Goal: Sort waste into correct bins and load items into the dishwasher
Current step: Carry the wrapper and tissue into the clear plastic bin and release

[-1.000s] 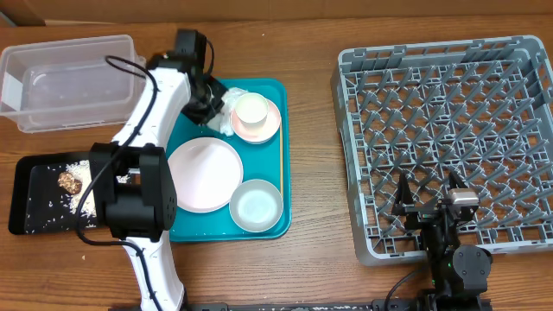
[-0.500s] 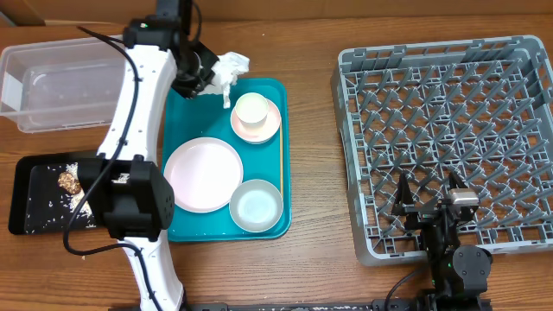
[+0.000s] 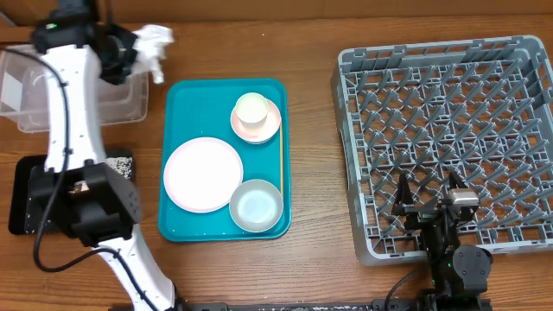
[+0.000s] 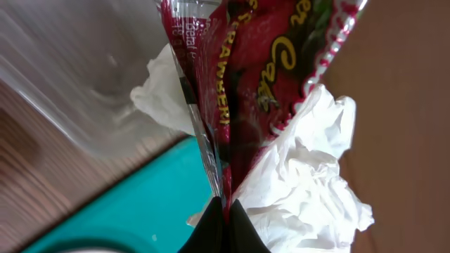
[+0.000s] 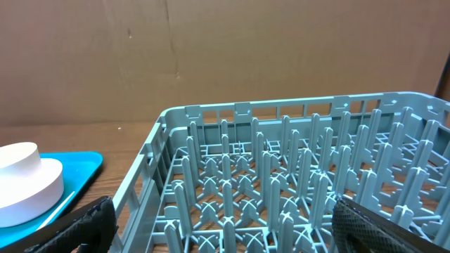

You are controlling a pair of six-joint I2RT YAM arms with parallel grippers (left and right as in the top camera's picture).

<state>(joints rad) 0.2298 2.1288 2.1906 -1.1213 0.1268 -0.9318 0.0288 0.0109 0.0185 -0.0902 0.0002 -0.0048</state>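
Tissue (image 3: 154, 39) and wrapper (image 4: 239, 84) sit pinched in left end effector (image 4: 223, 214); right end effector (image 3: 425, 186) gapes empty.

Right of teal rectangular plastic tray (image 3: 190, 108), bare wood lane to square grey plastic dish rack (image 3: 449, 147); left of it, white left arm (image 3: 60, 112) crosses clear rectangular plastic tub (image 3: 121, 104).

We find even, diffuse overhead lighting, with faint shadows along the teal tray (image 3: 181, 112). The left wrist view renders the wrapper (image 4: 246, 77) soft at close range. The right wrist view is sharp.
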